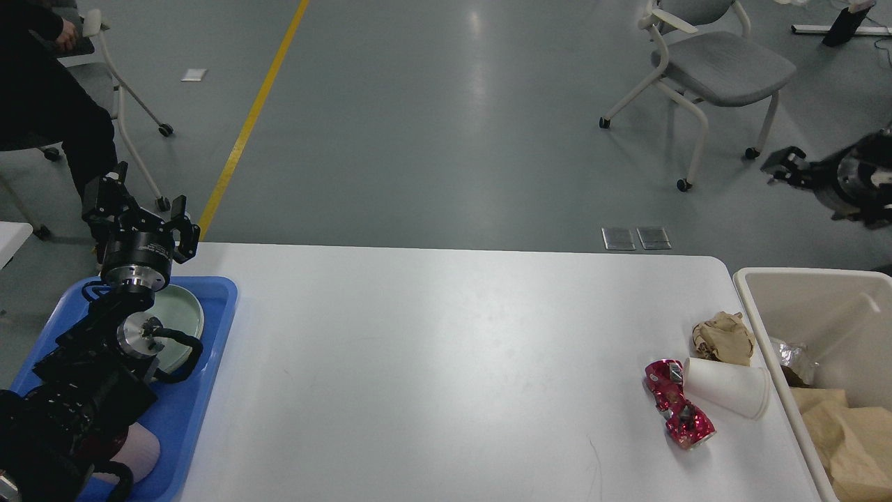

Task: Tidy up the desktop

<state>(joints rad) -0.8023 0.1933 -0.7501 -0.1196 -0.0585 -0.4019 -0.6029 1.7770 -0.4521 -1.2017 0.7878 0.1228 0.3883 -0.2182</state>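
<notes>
Three scraps [721,369] litter desktop [446,362] beside bin [822,348]

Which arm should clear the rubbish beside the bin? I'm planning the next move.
Right, probably. The crushed can, white cup and crumpled paper lie by the beige bin on the right; the left gripper hovers over the blue tray.

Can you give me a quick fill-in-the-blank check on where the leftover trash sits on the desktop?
1. The white paper cup lies on its ____.
2. The crushed can beside it is ____ in colour.
3. The crumpled brown paper lies nearest the ____ bin.
4. The green plate sits in the ____ tray.

Missing words: side; red; beige; blue
</notes>
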